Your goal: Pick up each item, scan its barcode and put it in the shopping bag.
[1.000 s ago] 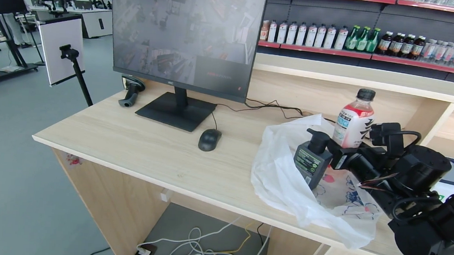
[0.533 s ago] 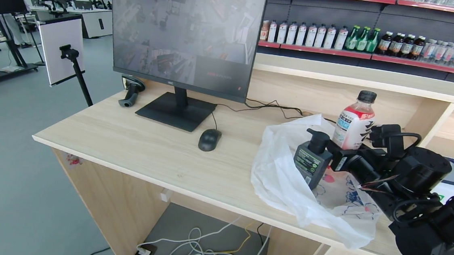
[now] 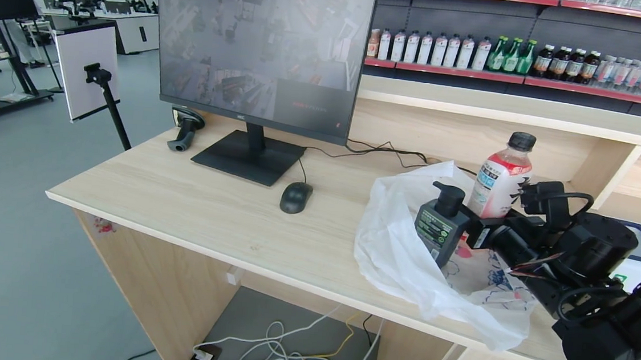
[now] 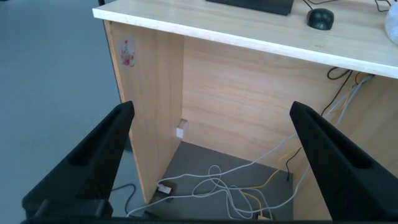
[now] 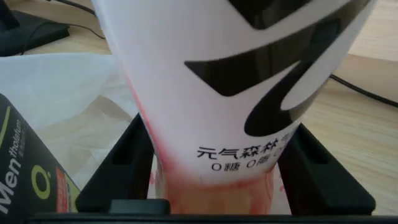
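Wooden counter (image 3: 226, 212), stocked shelves (image 3: 529, 76), grey floor (image 3: 12, 247).

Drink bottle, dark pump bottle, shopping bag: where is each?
drink bottle (image 3: 499, 182), head view, on its label.
dark pump bottle (image 3: 435, 230), head view, on its body.
shopping bag (image 3: 397, 260), head view, on its white side.

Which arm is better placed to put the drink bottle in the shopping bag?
Right, probably. The right gripper is shut on the drink bottle, close beside the open shopping bag. The left gripper hangs open and empty below the desk top, far from both.
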